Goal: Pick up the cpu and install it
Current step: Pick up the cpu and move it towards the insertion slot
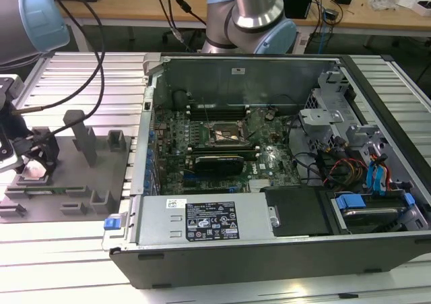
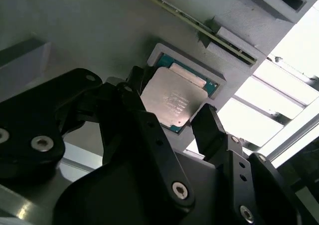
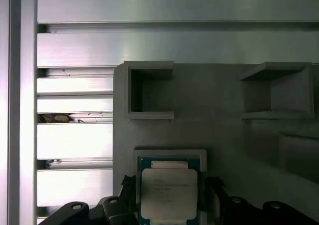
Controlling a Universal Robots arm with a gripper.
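One cpu (image 2: 169, 103) sits pocketed in the grey tray (image 1: 67, 172), 9 o'clock from the computer case (image 1: 269, 267); gripper (image 2: 171, 97) spread, straddling it. Looks light, stiff, fragile, slick-topped: probably pinch opposite edges.

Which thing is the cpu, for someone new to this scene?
Find the grey moulded tray at the exterior view's left of the open computer case. In its shallow square recess, flanked by the open claw, lies the cpu. Unlike the tray's grey blocks, it is a thin silvery square chip with a green rim.
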